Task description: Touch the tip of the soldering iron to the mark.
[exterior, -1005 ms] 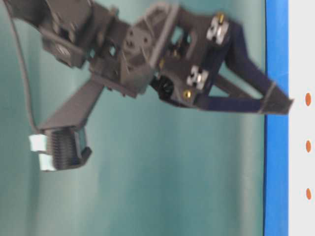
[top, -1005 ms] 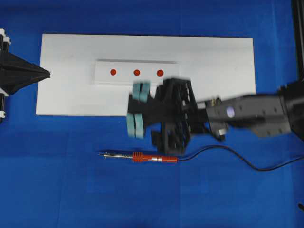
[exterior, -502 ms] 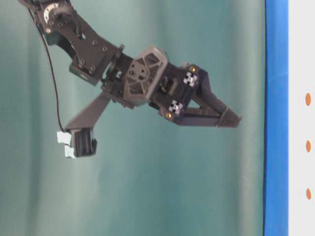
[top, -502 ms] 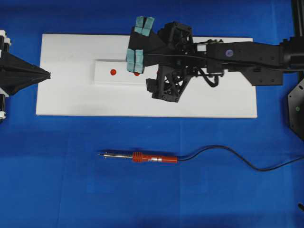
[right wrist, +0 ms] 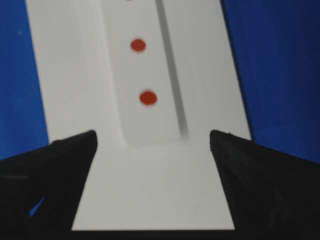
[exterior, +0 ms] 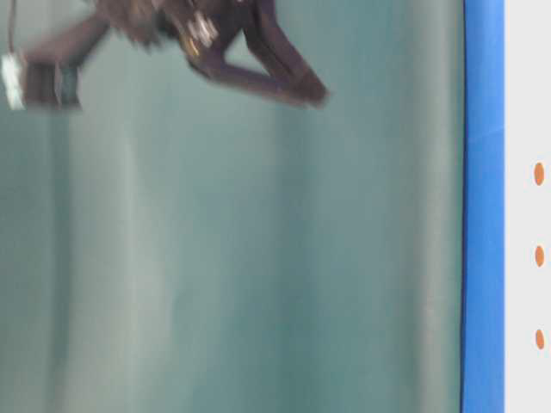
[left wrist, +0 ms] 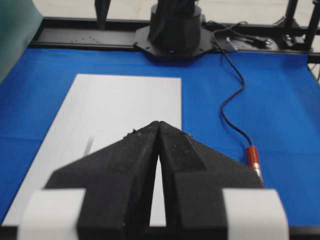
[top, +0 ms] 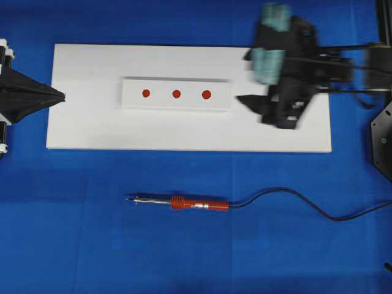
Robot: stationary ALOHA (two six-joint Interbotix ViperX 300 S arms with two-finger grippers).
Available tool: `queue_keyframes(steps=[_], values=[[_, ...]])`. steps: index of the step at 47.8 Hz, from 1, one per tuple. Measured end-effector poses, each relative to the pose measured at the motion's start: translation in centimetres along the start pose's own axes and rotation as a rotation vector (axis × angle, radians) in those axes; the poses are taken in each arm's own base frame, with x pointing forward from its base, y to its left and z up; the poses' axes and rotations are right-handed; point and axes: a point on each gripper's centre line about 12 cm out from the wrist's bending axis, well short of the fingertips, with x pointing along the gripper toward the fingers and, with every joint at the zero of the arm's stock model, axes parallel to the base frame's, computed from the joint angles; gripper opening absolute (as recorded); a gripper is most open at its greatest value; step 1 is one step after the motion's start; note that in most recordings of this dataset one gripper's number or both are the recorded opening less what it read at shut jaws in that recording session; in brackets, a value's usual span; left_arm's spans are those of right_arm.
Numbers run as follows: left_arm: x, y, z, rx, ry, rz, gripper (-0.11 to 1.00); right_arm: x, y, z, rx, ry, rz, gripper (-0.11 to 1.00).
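The left end effector [top: 58, 95], black fingers pressed together, sat at the left edge of the flat white board [top: 92, 128]. The small red middle mark [top: 176, 94] lay on the white rectangular block [top: 131, 101]. The orange-handled soldering iron [top: 184, 203] lay on the blue counter [top: 73, 245], its silver tip [top: 130, 198] pointing left. The right end effector [right wrist: 152, 150], blurred, hung spread apart above the board's right end.

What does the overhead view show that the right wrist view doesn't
Only the overhead view shows the soldering iron lying on the blue cloth, its tip, the shut left gripper and the whole row of three dots. Only the right wrist view shows the right gripper from behind, fingers spread wide. Both show the white block and the mark.
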Motion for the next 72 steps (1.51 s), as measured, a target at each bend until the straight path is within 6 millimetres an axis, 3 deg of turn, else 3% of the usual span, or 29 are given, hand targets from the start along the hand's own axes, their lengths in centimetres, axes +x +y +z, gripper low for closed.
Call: queue_keyframes(steps=[15, 24, 45, 72], values=[[0.0, 0.0, 0.0, 0.002, 0.0, 0.0, 0.0, -7.6, -2.0, -3.4, 0.03, -0.177, 0.035, 0.87], [0.0, 0.0, 0.0, 0.002, -0.002, 0.0, 0.0, -10.1, -2.9, -6.3, 0.042, -0.251, 0.051, 0.87], [-0.1, 0.0, 0.2, 0.0, -0.009, 0.0, 0.0, -11.0, -4.0, -12.3, 0.064, -0.351, 0.081, 0.85], [-0.1, -0.1, 0.2, 0.001, -0.011, -0.003, 0.0, -10.5, -4.0, -13.0, 0.063, -0.344, 0.083, 0.85]])
